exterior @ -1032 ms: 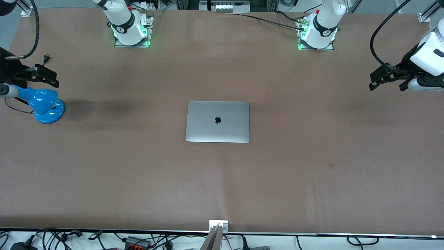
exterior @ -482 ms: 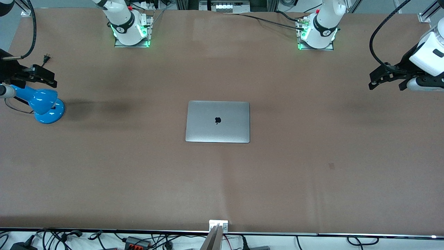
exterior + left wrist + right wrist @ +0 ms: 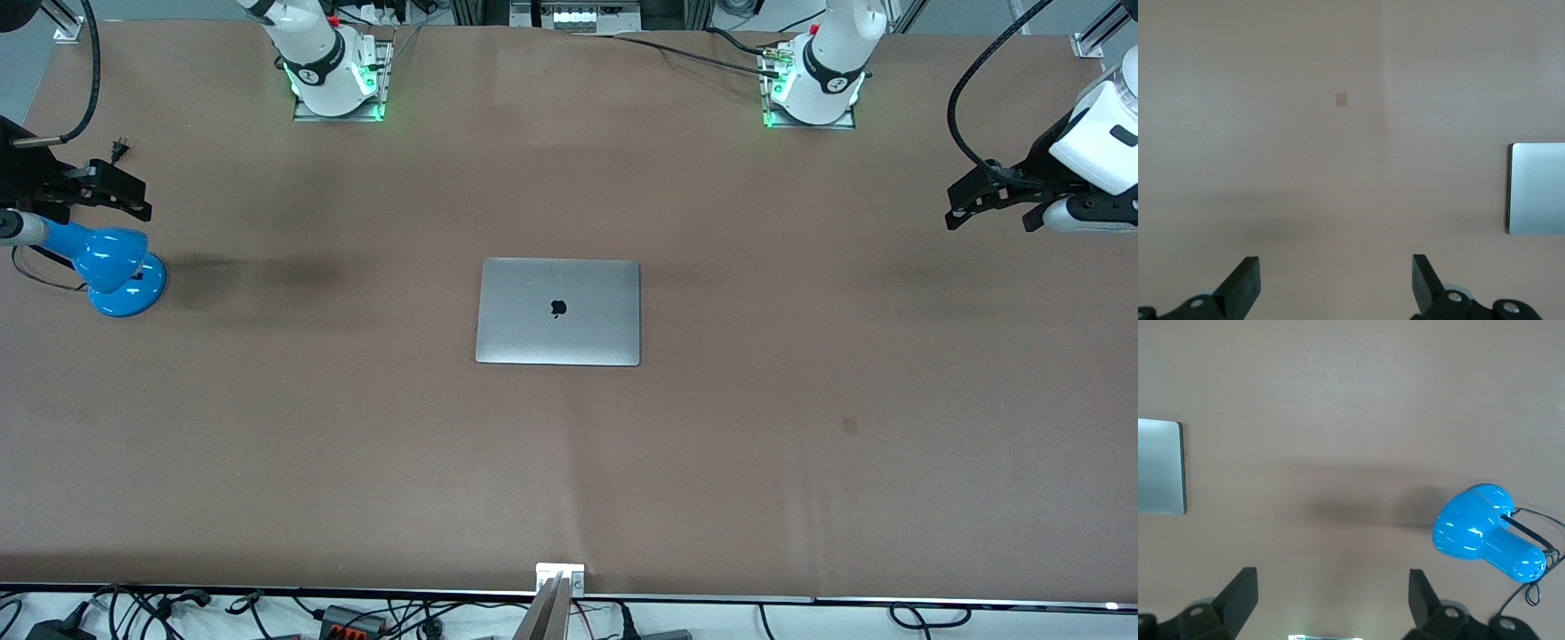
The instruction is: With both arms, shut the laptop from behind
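The silver-grey laptop (image 3: 558, 311) lies shut and flat in the middle of the table, its black apple logo facing up. One edge of it shows in the left wrist view (image 3: 1537, 188) and in the right wrist view (image 3: 1161, 467). My left gripper (image 3: 991, 203) is open and empty, up in the air over the table's left-arm end, well away from the laptop. My right gripper (image 3: 105, 191) is open and empty, up over the table's right-arm end, above a blue lamp. Both sets of black fingertips show wide apart in their wrist views (image 3: 1243, 285) (image 3: 1241, 595).
A blue desk lamp (image 3: 111, 267) with a black cord sits on the table at the right arm's end, also in the right wrist view (image 3: 1485, 532). The arm bases (image 3: 336, 76) (image 3: 813, 80) stand along the table's edge farthest from the front camera. A small dark mark (image 3: 850, 425) is on the brown table.
The right gripper has stayed over the lamp. The left gripper and the shut laptop have not visibly moved.
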Robot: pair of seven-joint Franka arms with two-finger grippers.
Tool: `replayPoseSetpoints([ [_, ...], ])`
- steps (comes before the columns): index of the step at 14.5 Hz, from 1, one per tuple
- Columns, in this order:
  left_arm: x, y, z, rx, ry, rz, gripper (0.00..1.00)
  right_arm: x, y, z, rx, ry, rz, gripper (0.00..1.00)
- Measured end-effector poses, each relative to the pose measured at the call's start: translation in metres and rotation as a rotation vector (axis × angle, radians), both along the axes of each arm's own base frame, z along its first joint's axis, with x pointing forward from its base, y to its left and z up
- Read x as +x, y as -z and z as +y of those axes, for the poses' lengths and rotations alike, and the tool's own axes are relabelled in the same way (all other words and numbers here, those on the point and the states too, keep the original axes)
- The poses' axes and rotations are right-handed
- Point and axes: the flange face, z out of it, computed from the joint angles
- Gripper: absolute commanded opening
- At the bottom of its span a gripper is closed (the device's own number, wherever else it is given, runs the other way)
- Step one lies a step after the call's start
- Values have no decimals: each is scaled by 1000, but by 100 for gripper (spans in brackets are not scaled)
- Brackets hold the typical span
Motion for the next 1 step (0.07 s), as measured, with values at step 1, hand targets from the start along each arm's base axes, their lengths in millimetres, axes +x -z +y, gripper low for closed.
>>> replayPoseSetpoints([
  [1,0,0,0,0,0,0,100,0,0,0,0,0,-1,100],
])
